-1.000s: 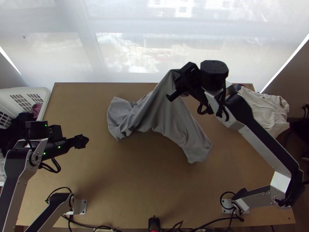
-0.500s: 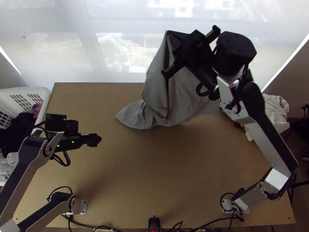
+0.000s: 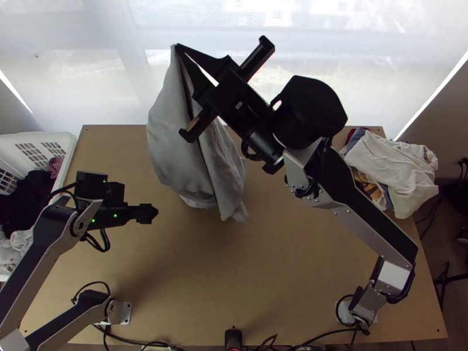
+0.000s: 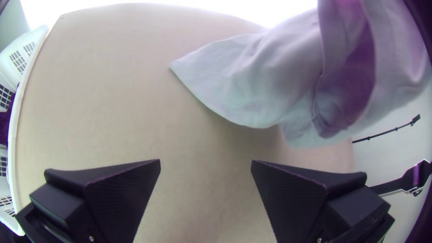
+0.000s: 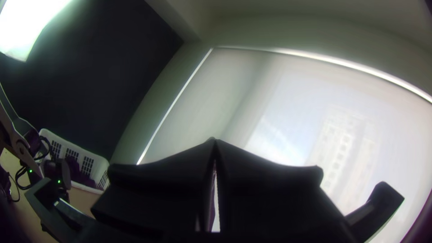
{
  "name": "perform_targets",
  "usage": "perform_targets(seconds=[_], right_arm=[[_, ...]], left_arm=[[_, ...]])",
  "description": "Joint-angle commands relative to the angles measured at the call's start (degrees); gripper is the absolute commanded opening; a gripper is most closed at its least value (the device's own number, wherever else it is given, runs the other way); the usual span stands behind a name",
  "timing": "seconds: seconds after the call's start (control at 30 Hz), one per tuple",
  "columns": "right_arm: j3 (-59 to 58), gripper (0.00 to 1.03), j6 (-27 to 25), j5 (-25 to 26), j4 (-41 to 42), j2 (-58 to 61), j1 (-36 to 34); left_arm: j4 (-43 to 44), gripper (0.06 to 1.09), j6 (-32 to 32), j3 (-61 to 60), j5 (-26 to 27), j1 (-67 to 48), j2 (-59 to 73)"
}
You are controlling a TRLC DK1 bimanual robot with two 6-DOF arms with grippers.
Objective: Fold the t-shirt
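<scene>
Your right jaws pinch the t-shirt [image 3: 169,137] up high, maybe so it hangs loose below them; your left jaws are apart.

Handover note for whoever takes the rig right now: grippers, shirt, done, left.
Right gripper: jaws shut on the grey t-shirt, held up toward the table's far side.
Left gripper: jaws open, nothing in them, above the table's left part.
Shirt: hangs in loose drapes; can't tell whether its lower end touches the table.
Done: shirt gripped and lifted.
Left: lay it down, spread it, fold it.
</scene>
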Motion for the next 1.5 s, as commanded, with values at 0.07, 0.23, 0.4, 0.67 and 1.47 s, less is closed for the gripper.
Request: perform_targets(seconds=[0.07, 0.23, 0.4, 0.67, 1.47], right_arm=[[2.97, 0.02, -5.16, 0.03, 6.74, 4.87, -1.38], [0.77, 0.02, -4.81, 0.12, 6.30, 5.84, -6.74], [-3.71, 0.02, -4.37, 0.21, 5.94, 5.66, -10.87], [-19.71, 0.02, -3.32, 0.21, 7.79, 2.23, -16.58], [-37.90, 0.02, -1.47, 1.53, 10.60, -2.07, -24.76]], left_arm=[[0.03, 1.04, -0.93, -0.64, 0.22, -0.96, -0.38], [-1.20, 1.04, -0.58, -0.55, 0.13, -2.19, -0.55], [-3.66, 1.03, 0.21, 0.68, 0.05, -2.99, -1.17], [-5.42, 1.03, 1.53, 3.23, 0.05, -4.66, -1.26], [-4.72, 1.03, 8.82, 3.93, -0.83, -32.08, 16.76]])
